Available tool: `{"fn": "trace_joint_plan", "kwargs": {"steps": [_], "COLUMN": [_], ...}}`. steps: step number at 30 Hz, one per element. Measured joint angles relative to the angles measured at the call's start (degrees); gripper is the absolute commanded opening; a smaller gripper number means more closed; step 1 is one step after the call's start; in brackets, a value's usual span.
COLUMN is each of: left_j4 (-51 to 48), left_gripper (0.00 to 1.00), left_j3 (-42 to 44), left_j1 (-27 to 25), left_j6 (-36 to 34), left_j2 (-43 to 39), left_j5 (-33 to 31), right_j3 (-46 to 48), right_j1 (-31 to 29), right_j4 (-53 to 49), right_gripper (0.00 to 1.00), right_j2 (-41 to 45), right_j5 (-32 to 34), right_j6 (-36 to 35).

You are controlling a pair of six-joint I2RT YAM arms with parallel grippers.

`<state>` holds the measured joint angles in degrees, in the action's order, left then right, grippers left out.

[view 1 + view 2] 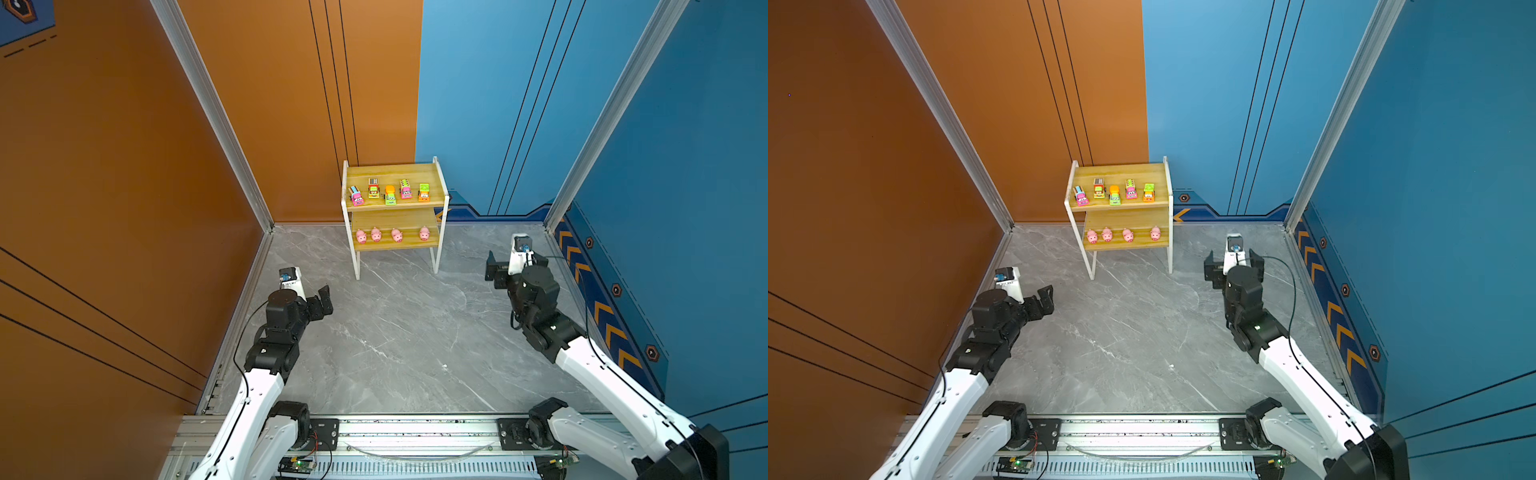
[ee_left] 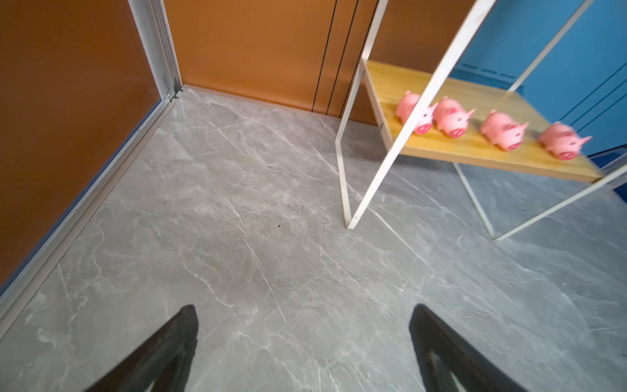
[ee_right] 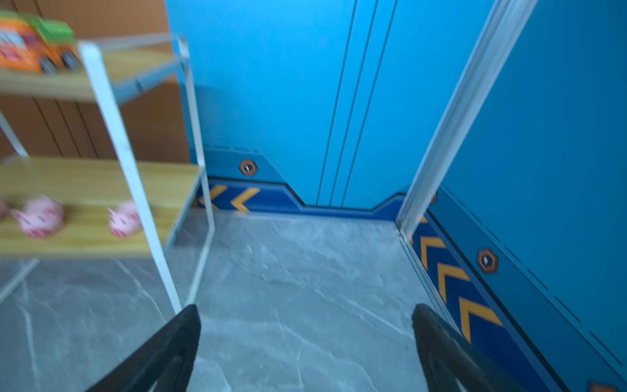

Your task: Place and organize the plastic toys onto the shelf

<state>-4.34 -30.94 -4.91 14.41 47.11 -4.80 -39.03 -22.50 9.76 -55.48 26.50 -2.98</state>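
The shelf (image 1: 395,172) (image 1: 1121,171) stands at the back middle of the grey floor in both top views. Several bright toy vehicles, such as a pink one (image 1: 356,196), line its upper board. Several pink pigs, one being (image 1: 376,235), sit in a row on the lower board (image 2: 475,149). The left gripper (image 1: 307,295) (image 2: 303,315) hovers open over bare floor, left of and nearer than the shelf. The right gripper (image 1: 516,264) (image 3: 305,315) is open and empty, right of the shelf's front leg. In the right wrist view an orange-green vehicle (image 3: 34,44) and two pigs (image 3: 40,217) show blurred.
An orange wall (image 1: 124,187) closes the left side and a blue wall (image 1: 685,166) the right, with aluminium posts (image 1: 216,124) at the corners. A metal rail (image 1: 415,432) carrying both arm bases runs along the front. Grey marble floor (image 1: 395,332) lies between the arms.
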Motion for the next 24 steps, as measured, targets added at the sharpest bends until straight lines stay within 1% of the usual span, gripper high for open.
{"fn": "trace_joint_plan", "kwargs": {"steps": [2, 3, 5, 7, 10, 14, 15, 17, 18, 21, 24], "left_j4": [6.4, 9.0, 16.0, 22.4, 31.0, 44.3, 48.1, 50.5, 50.8, 53.0, 54.4], "left_gripper": [0.98, 0.98, 0.98, 0.98, 0.98, 0.98, 0.98, 0.98, 0.98, 0.98, 0.98], "left_j3": [2.1, 2.7, 5.3, 8.1, 9.8, 9.7, 9.8, 9.9, 9.9, 9.7, 9.5], "left_j1": [1.1, 2.0, 4.1, 5.7, 7.0, 5.5, 4.3, 2.3, 1.8, 2.7, 3.0], "left_j6": [-0.9, -1.4, -2.8, -4.4, -7.0, -10.7, -11.8, -13.1, -13.4, -13.8, -13.9], "left_j2": [7.7, 11.4, 18.0, 22.0, 28.5, 37.1, 39.7, 42.4, 42.6, 42.6, 42.6], "left_j5": [-0.6, -0.9, -1.9, -2.3, -2.3, -1.8, -2.4, -2.9, -2.9, -2.7, -3.0], "right_j3": [10.4, 14.2, 20.5, 23.3, 23.7, 23.2, 23.1, 22.6, 21.7, 18.4, 17.6], "right_j1": [4.4, 6.4, 9.4, 11.0, 12.0, 15.1, 15.7, 16.8, 17.6, 20.2, 20.6], "right_j4": [4.2, 6.7, 13.4, 19.8, 27.8, 42.3, 43.5, 42.9, 42.8, 42.6, 42.7], "right_gripper": [0.98, 0.98, 0.98, 0.97, 0.97, 0.97, 0.96, 0.95, 1.0, 1.0, 1.0], "right_j2": [0.8, -0.6, -6.5, -13.7, -21.7, -30.8, -32.6, -33.1, -33.2, -33.2, -33.2], "right_j5": [-1.9, -2.9, -4.4, -5.8, -7.1, -9.2, -9.7, -11.1, -12.5, -15.0, -16.3], "right_j6": [0.3, 0.9, 1.7, 1.9, 1.5, 1.7, 1.8, 2.4, 3.0, 4.4, 5.0]}}
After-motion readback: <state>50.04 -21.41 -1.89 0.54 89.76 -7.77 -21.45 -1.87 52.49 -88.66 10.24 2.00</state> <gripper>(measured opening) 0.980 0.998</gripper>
